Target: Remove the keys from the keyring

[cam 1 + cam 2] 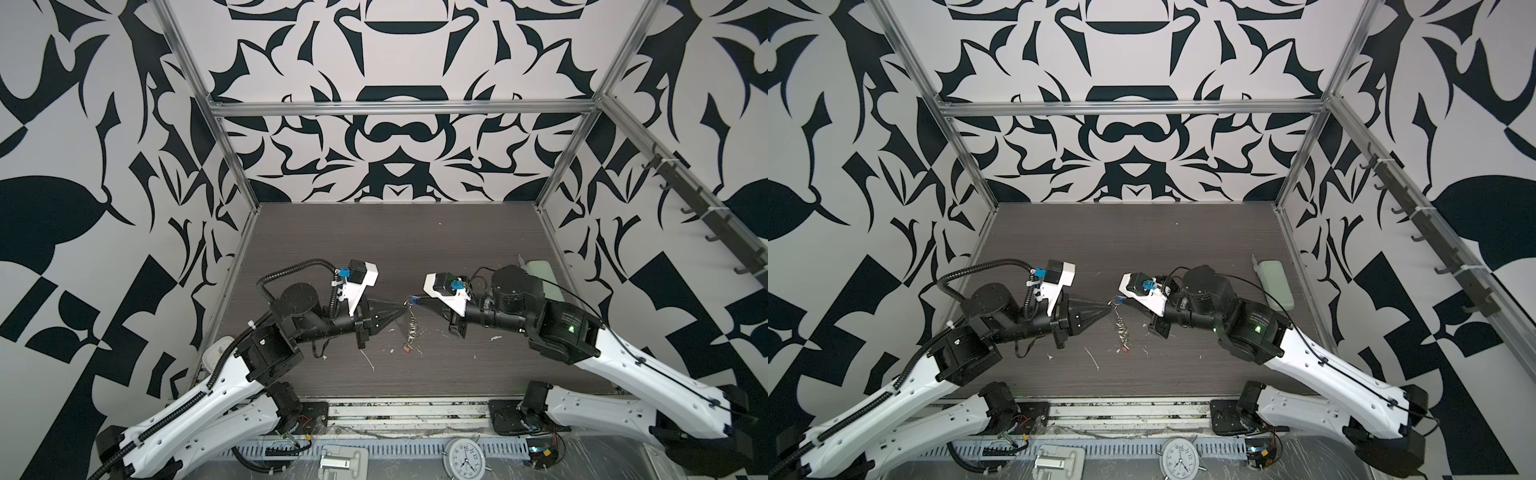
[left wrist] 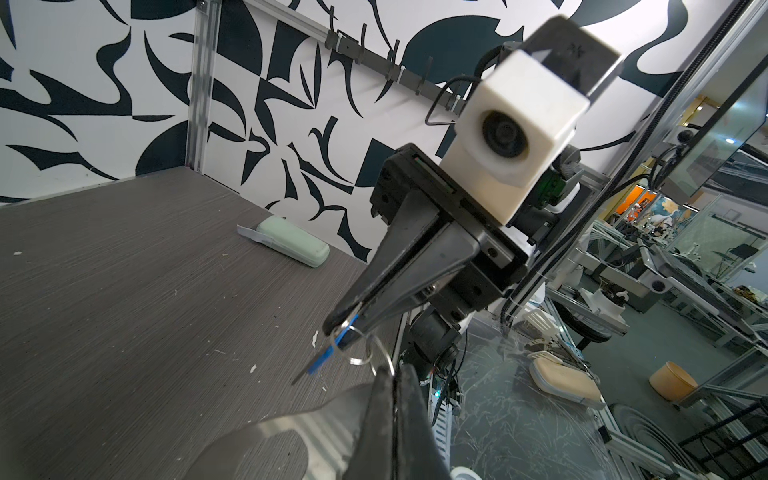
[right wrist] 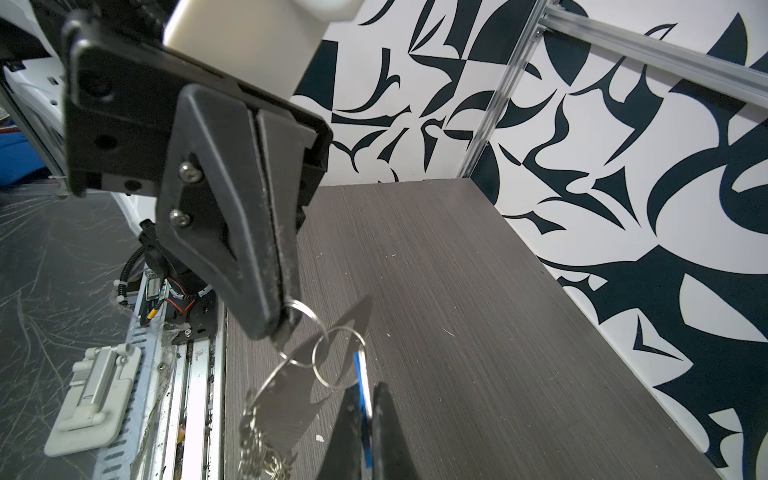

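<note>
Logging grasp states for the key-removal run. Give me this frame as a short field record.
left gripper: shut on the keyring's top ring, raised above the table
right gripper: shut on the blue-tagged key
blue-tagged key: not yet off, threaded on a ring
red-tagged key: hangs at the chain's lower end, well above the table
pale-green case: far right of table, untouched

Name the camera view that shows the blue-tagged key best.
The left wrist view: the blue-tagged key shows tag and blade, pinched in the right claw. The right wrist view shows only the tag's edge between the fingers; both top views show a blue speck.
</note>
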